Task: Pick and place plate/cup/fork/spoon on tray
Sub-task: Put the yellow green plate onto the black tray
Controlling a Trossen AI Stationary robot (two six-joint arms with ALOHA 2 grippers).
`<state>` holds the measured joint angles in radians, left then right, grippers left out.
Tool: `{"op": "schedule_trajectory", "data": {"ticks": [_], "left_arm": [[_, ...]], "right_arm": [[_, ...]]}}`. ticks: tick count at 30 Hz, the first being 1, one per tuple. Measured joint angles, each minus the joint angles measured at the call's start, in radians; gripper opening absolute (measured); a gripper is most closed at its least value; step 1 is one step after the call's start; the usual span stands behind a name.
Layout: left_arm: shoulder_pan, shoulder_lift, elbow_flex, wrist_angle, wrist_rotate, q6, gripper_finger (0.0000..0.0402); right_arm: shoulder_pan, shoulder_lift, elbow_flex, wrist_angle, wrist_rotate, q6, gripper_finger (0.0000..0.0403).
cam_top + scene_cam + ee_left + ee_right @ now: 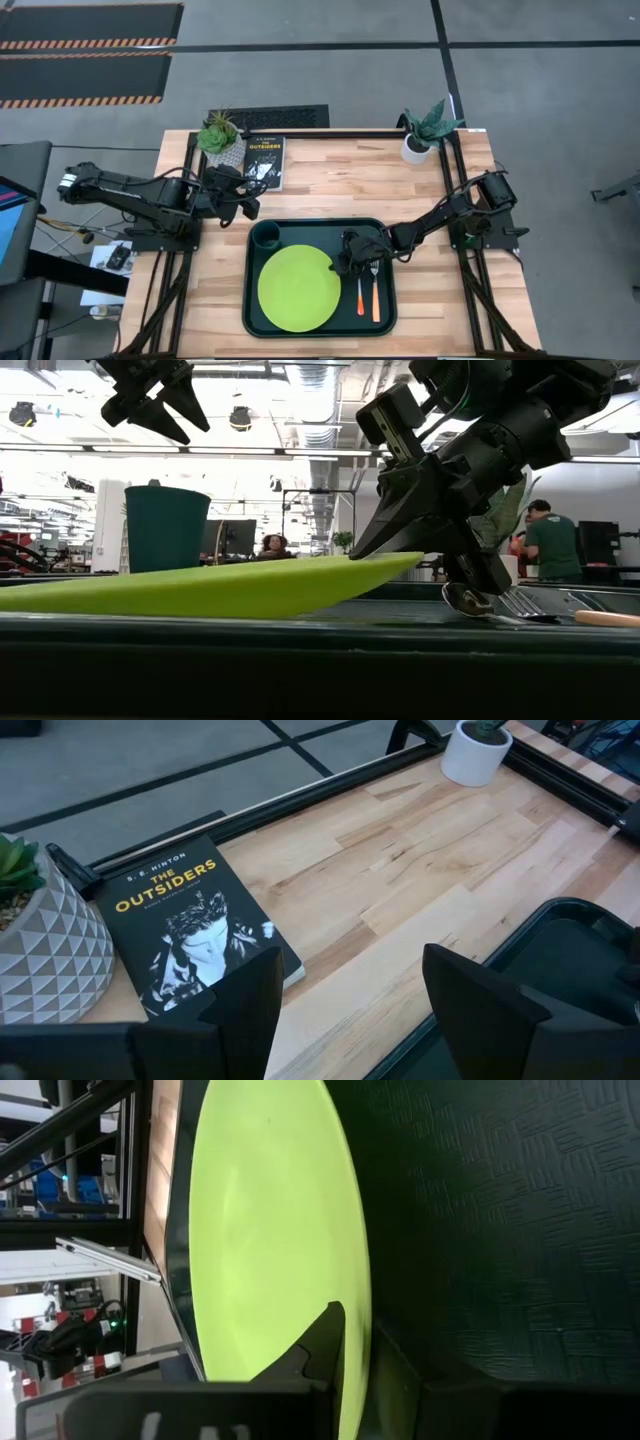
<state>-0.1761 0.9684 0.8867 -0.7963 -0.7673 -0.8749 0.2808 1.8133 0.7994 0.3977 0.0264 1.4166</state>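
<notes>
The lime-green plate lies in the dark green tray, tilted, with its right edge raised. My right gripper is shut on that edge. The dark green cup stands upright in the tray's far left corner. The spoon and the fork lie side by side on the tray floor to the right of the plate. My left gripper is open and empty, above the table just beyond the tray's far left corner, near the black book. My right gripper pinches the plate's right rim between its two fingers, one finger on the plate's top face and one beneath it. The fingers come slanting down from the table's right. The held edge is lifted; the plate's left part rests on the tray.
A potted plant in a patterned white pot stands at the far left beside the book, and another in a white pot at the far right. Bare wood lies between the tray and the far edge. People stand in the room behind.
</notes>
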Motion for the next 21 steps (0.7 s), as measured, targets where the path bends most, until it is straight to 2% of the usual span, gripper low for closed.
{"op": "schedule_trajectory", "data": {"ticks": [15, 21], "left_arm": [[0.0, 0.0, 0.0, 0.0, 0.0, 0.0, 0.0229], [0.0, 0.0, 0.0, 0.0, 0.0, 0.0, 0.0229]], "right_arm": [[0.0, 0.0, 0.0, 0.0, 0.002, -0.011, 0.0069], [0.0, 0.0, 0.0, 0.0, 0.001, -0.019, 0.0098]]}}
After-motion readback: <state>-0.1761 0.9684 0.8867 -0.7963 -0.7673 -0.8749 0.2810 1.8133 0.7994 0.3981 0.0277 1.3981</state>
